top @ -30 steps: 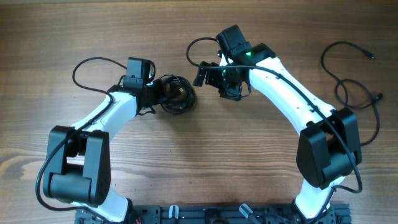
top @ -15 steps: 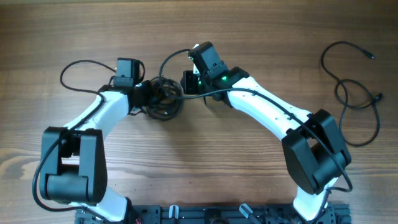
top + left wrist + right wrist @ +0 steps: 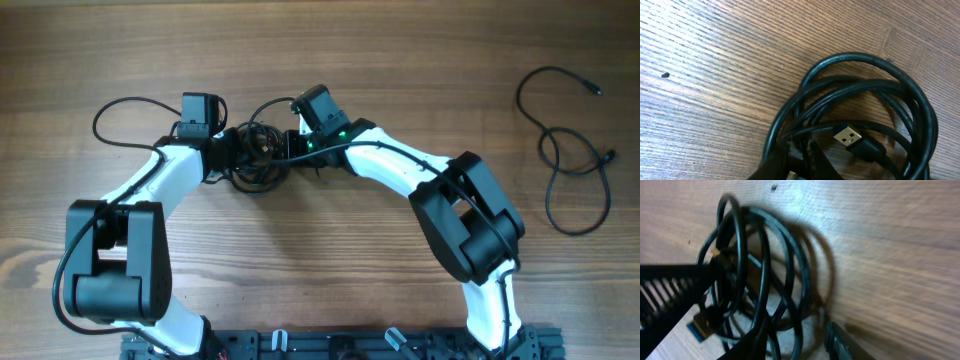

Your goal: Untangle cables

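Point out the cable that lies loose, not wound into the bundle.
The thin cable snaking alone at the far right, spread in open curves; the rest are wound into one tight bundle.

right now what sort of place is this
Probably a robotics lab bench: a left arm and a right arm mounted at a wooden table, working on tangled cables.

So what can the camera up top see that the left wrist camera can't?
Only overhead: the left arm and right arm, and a loose cable lying apart at the right. Only left wrist: a USB plug up close, its metal end showing. Both: the coiled black bundle on the wood table.
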### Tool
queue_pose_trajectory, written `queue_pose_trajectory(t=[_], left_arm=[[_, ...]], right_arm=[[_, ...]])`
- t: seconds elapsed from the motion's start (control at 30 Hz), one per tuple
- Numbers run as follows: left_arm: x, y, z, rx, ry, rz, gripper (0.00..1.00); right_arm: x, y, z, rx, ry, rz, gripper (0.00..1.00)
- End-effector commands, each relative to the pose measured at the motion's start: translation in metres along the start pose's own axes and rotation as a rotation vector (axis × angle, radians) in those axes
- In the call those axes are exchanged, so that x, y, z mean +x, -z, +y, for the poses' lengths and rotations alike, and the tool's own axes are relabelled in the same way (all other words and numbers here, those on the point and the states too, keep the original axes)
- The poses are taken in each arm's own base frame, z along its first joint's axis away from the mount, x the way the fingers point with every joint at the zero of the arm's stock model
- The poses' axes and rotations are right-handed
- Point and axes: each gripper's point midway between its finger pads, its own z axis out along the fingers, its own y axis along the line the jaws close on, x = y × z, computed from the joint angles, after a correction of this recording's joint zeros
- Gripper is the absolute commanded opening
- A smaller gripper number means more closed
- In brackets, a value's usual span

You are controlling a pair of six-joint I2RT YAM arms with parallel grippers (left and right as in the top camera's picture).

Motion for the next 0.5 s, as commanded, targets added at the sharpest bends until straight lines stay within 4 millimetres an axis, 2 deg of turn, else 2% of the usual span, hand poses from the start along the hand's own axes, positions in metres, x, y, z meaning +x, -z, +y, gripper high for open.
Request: queue_pose_trajectory(t=[0.0,0.1,0.13,0.2,0.27,0.33,0.4,0.43,0.47], left_arm=[[0.009,-0.01,0.002,0.008,-0.011,0.044,0.15],[0.009,-0.01,0.001,0.009,-0.011,0.042,0.15],[0.008,-0.01,0.001,0.013,-0.011,0.042,0.15],[0.008,-0.01,0.0,0.014,-0.011,0.041,0.15],[0.008,-0.01,0.0,0.014,-0.012,0.041,0.15],[0.008,-0.01,0.0,0.014,-0.011,0.04,0.15],[0.008,-0.01,0.0,0.015,-0.012,0.041,0.15],[0.008,-0.01,-0.005,0.042,-0.012,0.048,0.15],[0.011,-0.009,-0.017,0.11,-0.014,0.067,0.15]], right_arm=[[0.018,-0.01,0.007,-0.031,0.006,0.057,0.4],[0.021,-0.01,0.007,-0.027,0.005,0.064,0.39],[0.021,-0.01,0.007,-0.027,0.004,0.064,0.35],[0.021,-0.011,0.003,-0.005,0.003,0.059,0.25],[0.02,-0.01,-0.017,0.099,-0.009,0.039,0.04],[0.026,-0.005,-0.039,0.19,-0.034,0.059,0.04],[0.03,0.005,-0.045,0.185,-0.074,0.103,0.04],[0.028,0.011,-0.038,0.129,-0.078,0.123,0.04],[0.024,0.022,-0.021,0.019,-0.037,0.146,0.04]])
